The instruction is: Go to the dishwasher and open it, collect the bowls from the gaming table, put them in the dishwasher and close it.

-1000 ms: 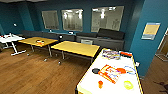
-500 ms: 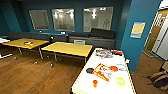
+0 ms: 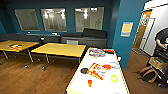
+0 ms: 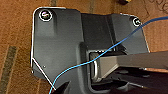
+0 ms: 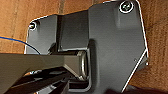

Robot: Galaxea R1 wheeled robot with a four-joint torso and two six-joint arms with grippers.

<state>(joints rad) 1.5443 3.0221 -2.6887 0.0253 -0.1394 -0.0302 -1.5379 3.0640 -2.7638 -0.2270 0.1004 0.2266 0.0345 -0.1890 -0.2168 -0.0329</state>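
Note:
The gaming table (image 3: 82,85) is a white-topped, yellow-edged table with an orange-red marking (image 3: 98,71), reaching from the near right towards the room's middle. Small things lie on its top: a dark round dish (image 3: 84,70), a red round piece (image 3: 107,67), a pale yellow-green dish (image 3: 114,78), an orange cup (image 3: 90,83) and a ringed, purplish dish (image 3: 97,52) at the far end. It is too blurred to tell which of them are bowls. The dishwasher is out of view. Both wrist views look down on my own dark plate above the wooden floor (image 4: 17,30).
Two yellow tables (image 3: 60,49) (image 3: 17,45) stand to the left, with a dark bench (image 3: 82,40) along the blue wall behind them. A person (image 3: 162,40) stands at the far right beside bags (image 3: 150,73) on the floor. A blue pillar (image 3: 125,30) rises behind the gaming table.
The whole head picture has slid left, so the camera has turned right. The gaming table now shows more central, and the person has come into view.

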